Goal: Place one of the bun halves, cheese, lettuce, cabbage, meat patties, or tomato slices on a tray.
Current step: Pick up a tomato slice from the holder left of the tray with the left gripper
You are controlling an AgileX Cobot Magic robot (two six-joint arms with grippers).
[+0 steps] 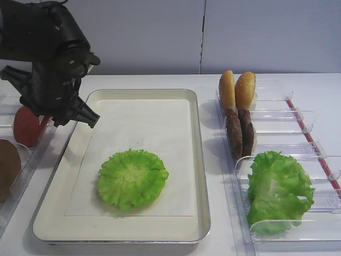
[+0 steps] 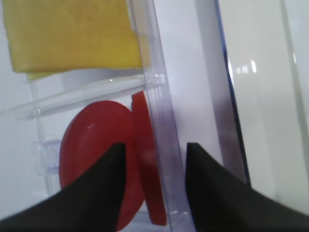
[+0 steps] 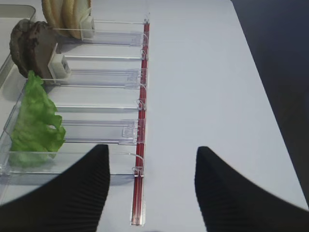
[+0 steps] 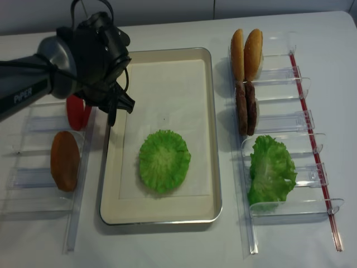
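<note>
Two flat red tomato slices (image 1: 26, 127) stand on edge in a clear plastic divided bin (image 1: 32, 154) left of the large cream metal tray (image 1: 198, 160), upright so fingers can slip round one — and the black left gripper (image 1: 88, 114) hangs over that bin's near rail. On the tray's white paper liner (image 1: 160, 133) lies one round green leaf (image 1: 132, 177).

From the right wrist, the right gripper (image 3: 152, 186) hovers with its fingers spread wide and nothing between them, beside the ruffled lettuce (image 3: 34, 123), dark brown patties (image 3: 31, 43) and golden bun halves (image 3: 65, 14), each in its own clear slot.

From the left wrist, the half-open fingers (image 2: 96, 193) straddle the nearer slice and the bin's wall — not clamped, as far as I can tell. A pale yellow cheese slab (image 2: 72, 34) fills the next compartment.

The overhead view places the left gripper at the tray's left rim.
</note>
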